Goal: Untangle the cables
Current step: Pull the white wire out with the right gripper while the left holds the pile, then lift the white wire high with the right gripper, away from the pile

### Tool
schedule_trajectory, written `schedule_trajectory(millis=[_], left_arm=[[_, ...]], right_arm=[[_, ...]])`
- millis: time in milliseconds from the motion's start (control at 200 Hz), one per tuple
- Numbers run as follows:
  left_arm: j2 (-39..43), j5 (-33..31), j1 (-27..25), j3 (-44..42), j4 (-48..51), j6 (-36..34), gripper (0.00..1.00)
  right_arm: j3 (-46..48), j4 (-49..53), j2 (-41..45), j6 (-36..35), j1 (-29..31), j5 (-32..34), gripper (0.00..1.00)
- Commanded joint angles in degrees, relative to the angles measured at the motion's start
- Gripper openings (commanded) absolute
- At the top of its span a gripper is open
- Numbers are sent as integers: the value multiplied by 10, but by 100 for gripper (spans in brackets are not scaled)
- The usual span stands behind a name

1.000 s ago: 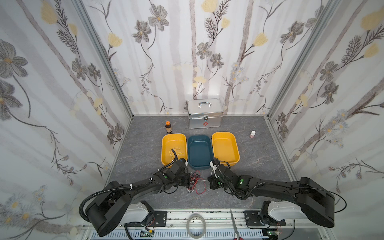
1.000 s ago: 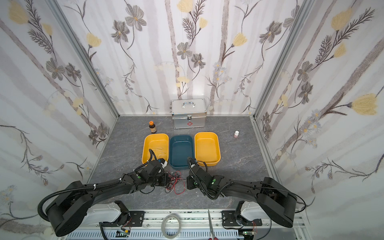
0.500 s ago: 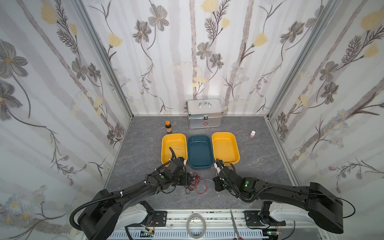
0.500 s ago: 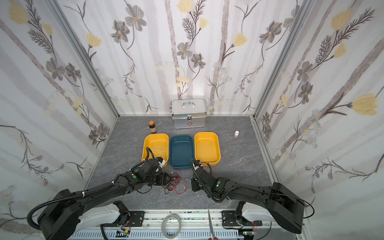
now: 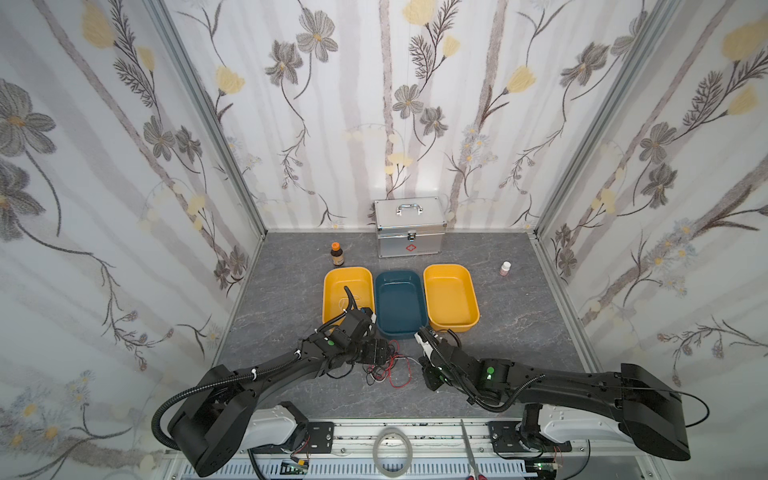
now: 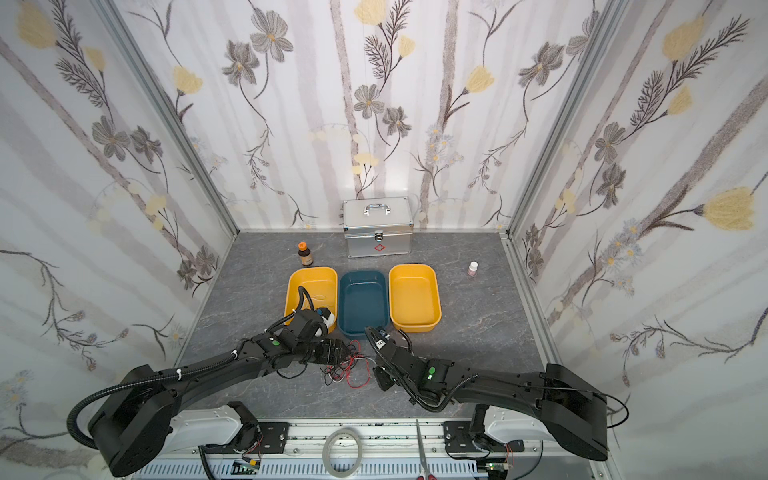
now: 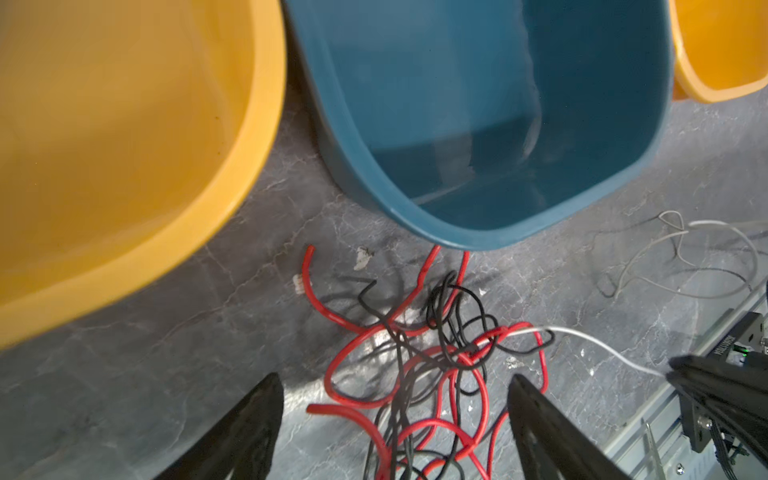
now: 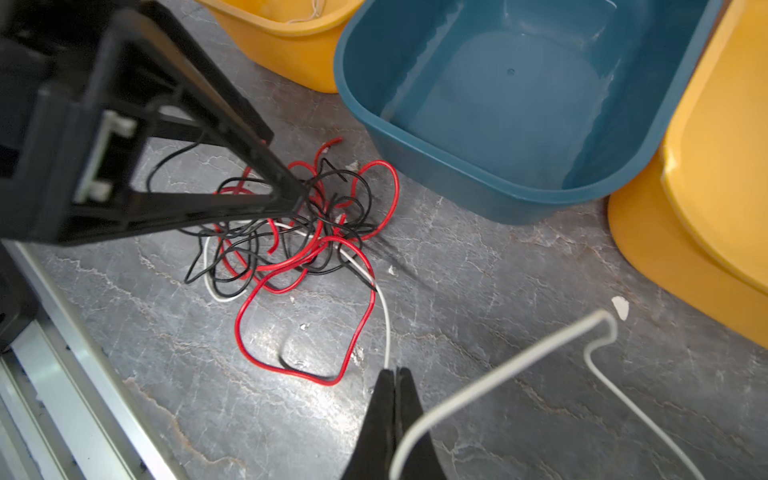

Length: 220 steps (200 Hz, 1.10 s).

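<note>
Cables (image 7: 419, 357) are lying tangled between fingers (image 7: 249, 424) of the spread left end effector (image 7: 394, 378); right end effector (image 8: 394, 371) is pinching a white cable (image 8: 387, 328).

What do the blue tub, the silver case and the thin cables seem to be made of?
The blue tub looks like moulded plastic, smooth and slightly glossy: rounded corners, soft reflections. The silver case seems to be metal, probably aluminium: matt grey panels, bright edges, latch and handle. The cables have a smooth sheath, likely plastic or rubber, that bends freely; their core is not visible.
</note>
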<state>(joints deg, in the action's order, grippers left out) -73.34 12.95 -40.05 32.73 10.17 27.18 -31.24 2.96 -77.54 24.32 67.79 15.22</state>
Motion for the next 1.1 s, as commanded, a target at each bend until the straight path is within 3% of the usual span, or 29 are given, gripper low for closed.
schedule_trajectory(millis=[0, 325, 385, 470, 655, 859, 1094], left_arm=[[-34, 15, 1, 12, -25, -21, 86], [-113, 8, 1, 25, -54, -19, 77], [-118, -3, 1, 25, -53, -13, 71], [-122, -17, 1, 23, -48, -4, 51], [-118, -26, 2, 15, -45, 9, 27], [-99, -40, 1, -4, -44, 29, 13], [-66, -56, 2, -20, -34, 45, 6]], right_arm=[[1, -24, 7, -19, 4, 17, 2], [10, -39, 9, -13, 5, 25, 2], [10, -35, 14, -9, 5, 31, 2], [16, -30, 38, -5, 3, 36, 2], [50, -15, 138, 16, -22, 50, 2], [89, 28, 270, 43, -76, 69, 2], [100, 104, 399, 78, -157, 90, 1]])
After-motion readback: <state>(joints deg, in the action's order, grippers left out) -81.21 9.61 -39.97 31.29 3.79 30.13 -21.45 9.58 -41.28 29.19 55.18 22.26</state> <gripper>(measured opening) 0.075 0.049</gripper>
